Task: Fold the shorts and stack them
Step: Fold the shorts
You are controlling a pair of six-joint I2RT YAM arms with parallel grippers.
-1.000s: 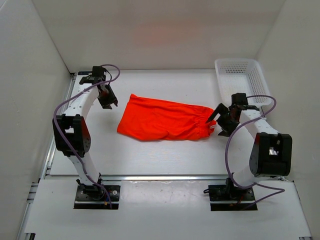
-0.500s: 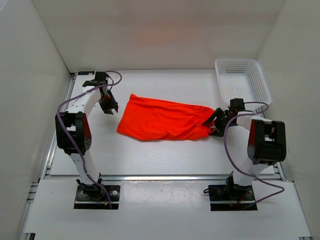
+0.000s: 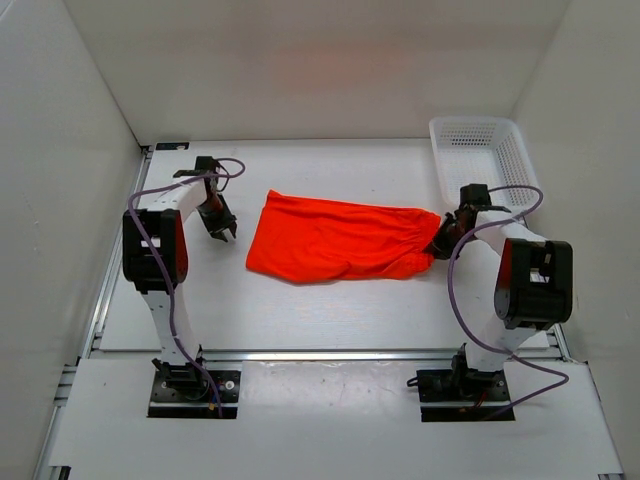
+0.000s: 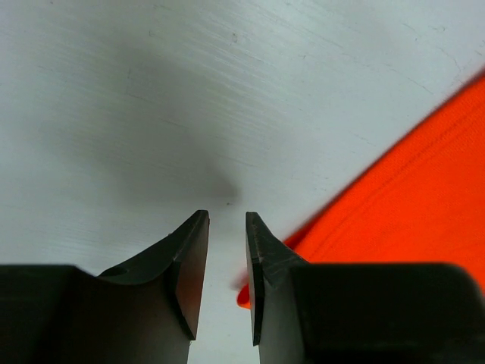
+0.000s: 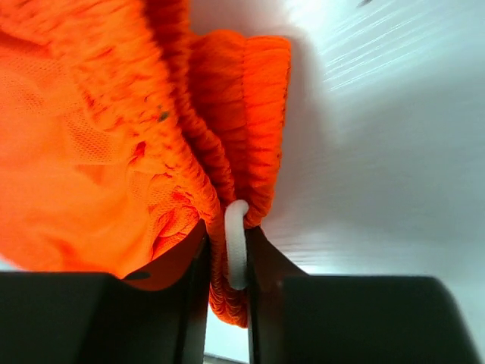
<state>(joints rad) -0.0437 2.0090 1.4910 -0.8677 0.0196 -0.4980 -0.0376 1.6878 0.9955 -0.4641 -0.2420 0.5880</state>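
Note:
The orange-red shorts [image 3: 335, 240] lie flat across the middle of the table, waistband to the right. My right gripper [image 3: 440, 240] is shut on the bunched elastic waistband [image 5: 250, 114]. A loop of white drawstring [image 5: 236, 243] is pinched between its jaws [image 5: 226, 243]. My left gripper [image 3: 222, 232] hovers just off the left end of the shorts. In the left wrist view the jaws of the left gripper [image 4: 227, 220] stand a narrow gap apart over bare table with nothing between them. The shorts' edge [image 4: 409, 197] lies just to their right.
A white mesh basket [image 3: 478, 121] stands at the back right corner, just behind the right arm. White walls close in the table on the left, back and right. Purple cables loop off both arms.
My right gripper closed onto the waistband and drawstring, and the shorts slid slightly to the right. My left gripper moved nearer and down, narrowing a little.

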